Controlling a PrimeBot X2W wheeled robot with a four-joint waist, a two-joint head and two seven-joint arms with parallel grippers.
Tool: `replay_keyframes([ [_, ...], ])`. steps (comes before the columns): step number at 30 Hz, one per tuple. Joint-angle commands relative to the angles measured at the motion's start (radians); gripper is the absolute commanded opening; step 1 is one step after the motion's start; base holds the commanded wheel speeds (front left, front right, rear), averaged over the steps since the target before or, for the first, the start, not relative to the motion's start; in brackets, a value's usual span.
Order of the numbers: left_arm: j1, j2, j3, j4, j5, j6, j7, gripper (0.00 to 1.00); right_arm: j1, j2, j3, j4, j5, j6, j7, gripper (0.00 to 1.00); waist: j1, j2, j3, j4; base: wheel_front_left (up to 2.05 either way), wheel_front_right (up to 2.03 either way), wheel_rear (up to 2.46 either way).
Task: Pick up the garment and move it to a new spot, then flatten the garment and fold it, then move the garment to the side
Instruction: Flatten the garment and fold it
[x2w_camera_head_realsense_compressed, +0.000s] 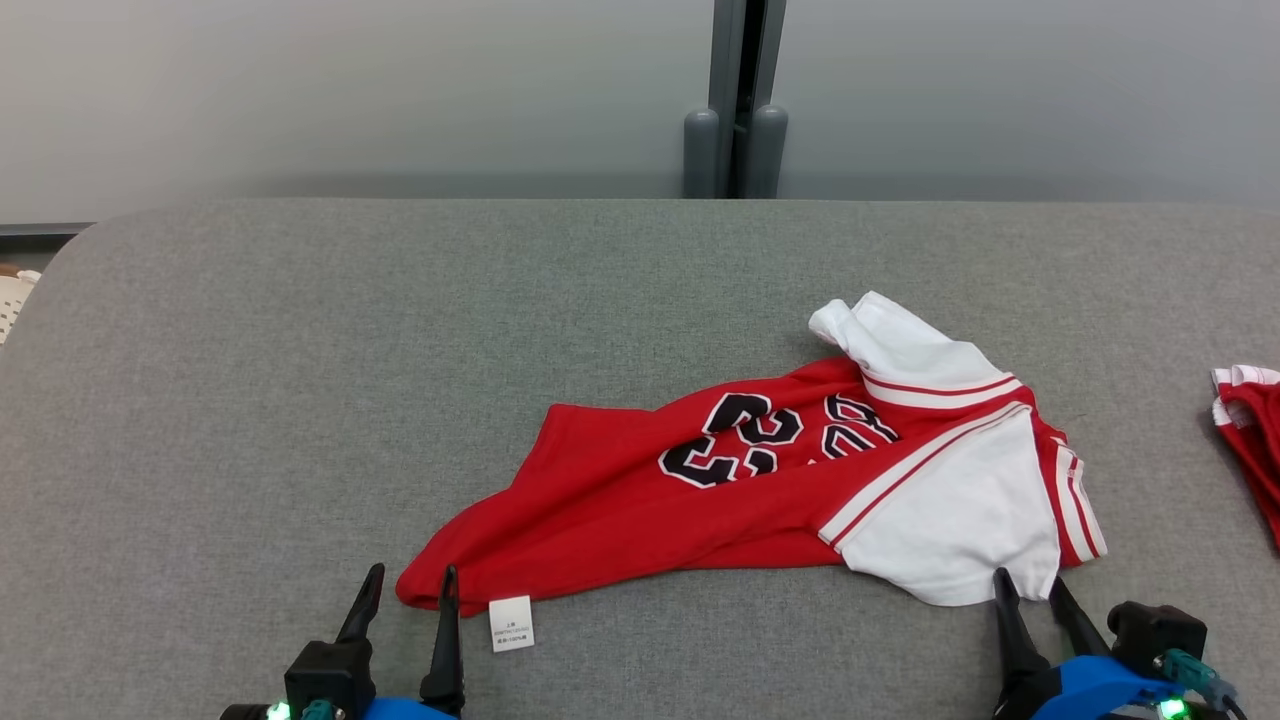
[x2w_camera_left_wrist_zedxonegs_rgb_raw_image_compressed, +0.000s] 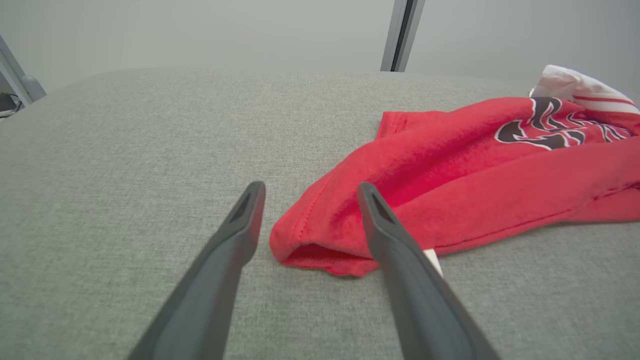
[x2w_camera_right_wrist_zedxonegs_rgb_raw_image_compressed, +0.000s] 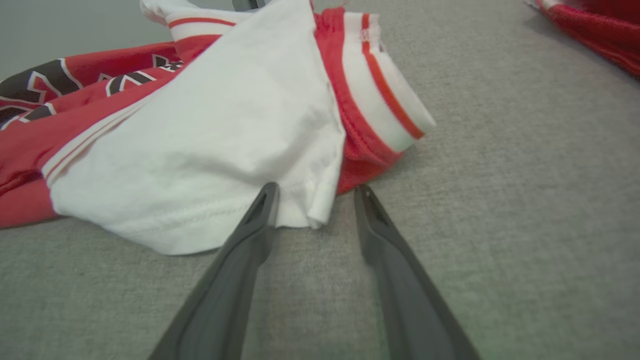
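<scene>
A red and white jersey-style garment (x2w_camera_head_realsense_compressed: 760, 500) with black numbers lies crumpled on the grey table (x2w_camera_head_realsense_compressed: 300, 350). Its red hem end points to the front left and its white sleeve to the front right. My left gripper (x2w_camera_head_realsense_compressed: 412, 575) stands open at the red hem corner (x2w_camera_left_wrist_zedxonegs_rgb_raw_image_compressed: 320, 240), with the fingertips on either side of that corner just above the cloth. My right gripper (x2w_camera_head_realsense_compressed: 1028, 580) has its jaws apart at the white sleeve's front corner (x2w_camera_right_wrist_zedxonegs_rgb_raw_image_compressed: 305, 205), and a small fold of the white cloth lies between the fingertips (x2w_camera_right_wrist_zedxonegs_rgb_raw_image_compressed: 267, 197).
A white label (x2w_camera_head_realsense_compressed: 511, 623) sticks out from the garment's hem near my left gripper. A second red and white cloth (x2w_camera_head_realsense_compressed: 1250, 430) lies at the table's right edge. A grey post (x2w_camera_head_realsense_compressed: 735, 120) stands behind the table, and a white object (x2w_camera_head_realsense_compressed: 12, 300) sits at the far left.
</scene>
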Motion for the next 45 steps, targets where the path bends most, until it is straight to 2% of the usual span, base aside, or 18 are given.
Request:
replay_keyframes([
  [1, -0.013, 0.0, 0.001, 0.003, 0.005, -0.003, 0.0, 1.0, 0.016, 0.0, 0.005, 0.001, 0.011, 0.0, 0.001, 0.79, 0.0, 0.0, -0.003, -0.001, 0.0, 0.0, 0.0],
  [4, -0.01, 0.0, 0.0, 0.006, 0.004, -0.003, 0.0, 1.0, 0.032, -0.001, 0.016, -0.006, 0.015, 0.0, 0.001, 0.87, 0.0, 0.0, -0.008, -0.002, 0.0, 0.0, 0.0],
  [5, -0.009, 0.0, 0.0, 0.006, 0.004, -0.004, 0.0, 1.0, 0.037, 0.0, 0.02, -0.009, 0.017, 0.0, 0.001, 0.85, 0.0, 0.0, -0.01, -0.002, 0.0, 0.0, 0.0],
  [6, -0.003, 0.0, -0.001, 0.007, 0.003, -0.005, 0.0, 1.0, 0.042, 0.0, 0.03, -0.021, 0.025, 0.0, 0.001, 0.77, 0.0, 0.0, -0.014, -0.004, 0.0, 0.0, 0.0],
  [7, -0.003, 0.0, -0.001, 0.007, 0.003, -0.005, 0.0, 1.0, 0.042, 0.0, 0.03, -0.021, 0.025, 0.0, 0.001, 0.77, 0.0, 0.0, -0.014, -0.004, 0.0, 0.0, 0.0],
  [9, 0.004, 0.0, 0.0, 0.007, 0.002, -0.004, 0.0, 1.0, 0.044, -0.001, 0.032, -0.031, 0.025, 0.0, 0.001, 0.69, 0.0, 0.0, -0.018, -0.005, 0.0, 0.0, 0.0],
  [15, 0.009, 0.0, -0.003, 0.011, 0.008, -0.005, 0.0, 1.0, 0.018, -0.001, 0.015, -0.028, 0.009, 0.0, 0.001, 0.69, 0.0, 0.0, -0.024, -0.004, 0.0, 0.0, 0.0],
  [16, 0.008, 0.0, -0.004, 0.011, 0.009, -0.006, 0.0, 1.0, 0.012, -0.001, 0.011, -0.026, 0.005, 0.0, 0.001, 0.64, 0.0, 0.0, -0.023, -0.002, 0.0, 0.0, 0.0],
  [18, 0.004, 0.0, -0.003, 0.011, 0.008, -0.007, 0.0, 1.0, 0.005, -0.001, 0.007, -0.025, 0.003, 0.0, 0.001, 0.36, 0.0, 0.0, -0.023, 0.001, 0.0, 0.0, 0.0],
  [19, 0.004, 0.0, -0.002, 0.011, 0.008, -0.007, 0.0, 1.0, 0.005, -0.001, 0.008, -0.026, 0.002, 0.0, 0.001, 0.09, 0.0, 0.0, -0.023, 0.002, 0.0, 0.0, 0.0],
  [20, 0.005, -0.001, -0.001, 0.011, 0.008, -0.007, 0.0, 1.0, 0.004, -0.001, 0.009, -0.03, 0.004, 0.0, 0.001, 0.0, 0.0, 0.0, -0.024, 0.003, 0.0, 0.0, 0.0],
  [25, 0.018, 0.0, 0.001, 0.008, 0.0, -0.002, 0.0, 1.0, 0.022, -0.001, 0.004, -0.073, 0.013, 0.0, 0.001, 0.0, 0.0, 0.0, -0.029, 0.003, 0.0, 0.0, 0.0],
  [37, 0.03, 0.0, -0.015, 0.045, -0.059, -0.015, 0.0, 1.0, 0.082, -0.001, -0.064, -0.345, 0.066, 0.0, 0.001, 0.0, 0.0, 0.0, -0.04, -0.021, 0.0, 0.0, 0.0],
  [45, 0.034, 0.0, -0.06, 0.076, -0.102, -0.052, 0.0, 1.0, 0.078, -0.001, -0.076, -0.359, 0.065, 0.0, 0.001, 0.0, 0.0, 0.0, -0.036, -0.03, 0.0, 0.0, 0.0],
])
